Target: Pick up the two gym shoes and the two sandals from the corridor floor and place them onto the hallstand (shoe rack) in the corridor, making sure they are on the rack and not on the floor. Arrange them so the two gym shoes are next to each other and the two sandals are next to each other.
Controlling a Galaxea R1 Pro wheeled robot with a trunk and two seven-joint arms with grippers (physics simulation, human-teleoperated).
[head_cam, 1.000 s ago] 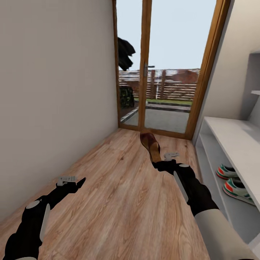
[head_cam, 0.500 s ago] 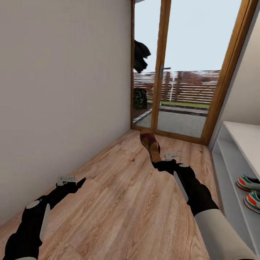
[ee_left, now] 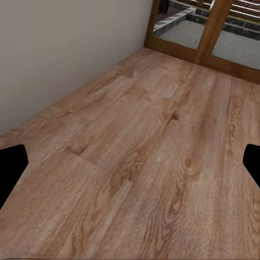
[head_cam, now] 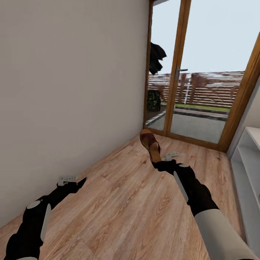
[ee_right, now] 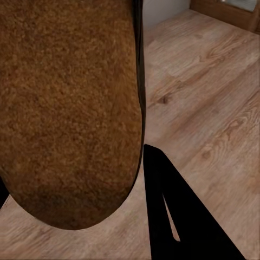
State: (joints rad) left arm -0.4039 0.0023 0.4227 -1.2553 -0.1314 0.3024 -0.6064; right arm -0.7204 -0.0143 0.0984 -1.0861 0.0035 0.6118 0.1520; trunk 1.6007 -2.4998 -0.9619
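Note:
A brown sandal (head_cam: 150,144) with a tan footbed is held up above the corridor floor (head_cam: 122,206), my right gripper (head_cam: 159,163) shut on its near end. In the right wrist view its brown sole (ee_right: 70,108) is close up, with a black finger (ee_right: 173,216) beside it. My left gripper (head_cam: 75,179) hangs open and empty low over the floor near the left wall, its two fingers far apart in the left wrist view (ee_left: 130,162). A corner of the light-grey hallstand (head_cam: 249,148) shows at the right edge. The gym shoes are out of view.
A plain wall (head_cam: 72,90) runs close along my left. A wood-framed glass door (head_cam: 195,101) closes the corridor's far end, with a fence and garden behind it. Bare wood planks lie between the wall and the hallstand.
The camera has turned left: the wall fills more of the picture, and the hallstand with the gym shoes on its lower shelf has slid off to the right. Both arms keep their pose.

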